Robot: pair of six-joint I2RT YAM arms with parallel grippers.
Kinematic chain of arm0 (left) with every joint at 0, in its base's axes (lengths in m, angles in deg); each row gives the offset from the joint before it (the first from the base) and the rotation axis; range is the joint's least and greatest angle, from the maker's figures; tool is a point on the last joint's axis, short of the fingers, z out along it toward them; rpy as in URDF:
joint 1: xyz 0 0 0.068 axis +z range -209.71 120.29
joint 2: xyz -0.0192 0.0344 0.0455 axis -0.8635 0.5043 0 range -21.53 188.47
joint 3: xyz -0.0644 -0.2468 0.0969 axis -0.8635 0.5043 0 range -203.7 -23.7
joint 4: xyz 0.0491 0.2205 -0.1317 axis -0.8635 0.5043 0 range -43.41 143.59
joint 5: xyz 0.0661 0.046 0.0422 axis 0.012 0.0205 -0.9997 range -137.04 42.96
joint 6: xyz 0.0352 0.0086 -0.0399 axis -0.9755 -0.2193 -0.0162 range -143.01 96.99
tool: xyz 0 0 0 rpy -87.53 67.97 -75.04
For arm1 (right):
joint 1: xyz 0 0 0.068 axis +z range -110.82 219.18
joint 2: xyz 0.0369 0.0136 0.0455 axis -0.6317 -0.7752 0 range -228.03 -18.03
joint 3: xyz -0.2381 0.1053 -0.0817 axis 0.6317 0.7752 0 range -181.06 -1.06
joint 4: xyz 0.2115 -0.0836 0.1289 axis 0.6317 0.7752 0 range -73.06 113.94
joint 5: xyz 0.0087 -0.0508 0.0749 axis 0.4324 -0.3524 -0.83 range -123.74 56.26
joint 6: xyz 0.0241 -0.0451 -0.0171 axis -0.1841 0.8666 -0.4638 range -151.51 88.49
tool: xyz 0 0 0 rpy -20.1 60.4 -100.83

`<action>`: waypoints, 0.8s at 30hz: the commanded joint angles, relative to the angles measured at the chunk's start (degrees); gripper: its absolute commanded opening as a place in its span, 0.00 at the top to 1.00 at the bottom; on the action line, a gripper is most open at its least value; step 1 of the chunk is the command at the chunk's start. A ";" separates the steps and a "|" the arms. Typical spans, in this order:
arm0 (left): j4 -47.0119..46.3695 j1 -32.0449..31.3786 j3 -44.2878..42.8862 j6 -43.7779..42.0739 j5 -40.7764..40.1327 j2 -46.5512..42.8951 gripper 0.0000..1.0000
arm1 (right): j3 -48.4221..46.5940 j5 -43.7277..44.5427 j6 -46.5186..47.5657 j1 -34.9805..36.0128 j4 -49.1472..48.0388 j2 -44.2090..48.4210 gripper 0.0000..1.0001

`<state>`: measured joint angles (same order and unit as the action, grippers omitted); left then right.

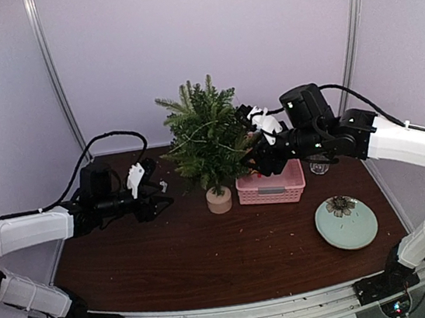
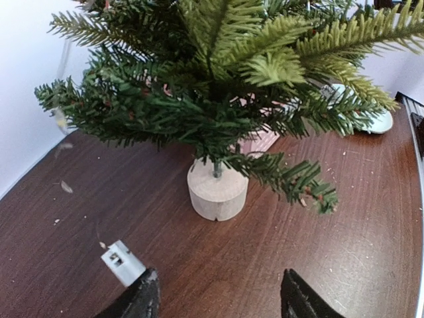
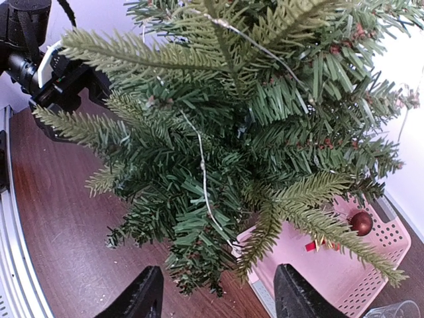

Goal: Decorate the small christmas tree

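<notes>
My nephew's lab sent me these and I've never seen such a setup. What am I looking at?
Two robot arms are bolted to a table, each ending in a two-finger gripper. The wide picture comes from a fixed camera above and behind them; the other two come from cameras on the wrists, showing each arm's own fingers at the bottom. On the table stand the small christmas tree, a pink basket holding a red bauble, a pale green dish and a clear glass. A thin wire lies over the tree's branches. The left gripper and right gripper are both open, holding nothing.
</notes>
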<state>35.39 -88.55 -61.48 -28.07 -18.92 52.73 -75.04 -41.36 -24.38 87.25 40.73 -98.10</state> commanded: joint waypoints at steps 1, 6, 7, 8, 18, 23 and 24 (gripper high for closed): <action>-11.24 0.86 1.22 5.79 -0.54 1.78 0.43 | 0.28 0.37 -0.80 0.99 -0.48 1.94 0.41; -15.67 1.15 1.27 9.57 -2.58 4.40 0.59 | -0.10 0.86 -0.98 1.57 -0.21 2.09 0.41; -15.96 1.15 1.04 9.62 -2.95 5.04 0.61 | -0.12 1.04 -1.01 1.58 -0.23 2.16 0.41; -16.22 1.15 0.73 9.51 -3.17 5.69 0.63 | -0.09 1.15 -1.09 1.65 -0.21 2.11 0.41; -18.27 1.16 -2.75 9.12 -5.16 11.82 0.75 | -0.28 1.82 -1.18 1.76 -0.40 2.16 0.42; -19.74 1.15 -3.24 9.85 -5.13 12.85 0.80 | -0.46 2.15 -1.16 1.76 -0.40 1.98 0.42; -19.80 1.15 -3.27 9.89 -5.15 12.91 0.83 | -0.40 2.25 -1.16 1.76 -0.37 2.01 0.42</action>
<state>20.00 -87.79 -62.83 -18.95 -23.90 64.88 -75.04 -40.55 -24.55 88.72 40.73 -97.38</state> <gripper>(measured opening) 0.207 0.578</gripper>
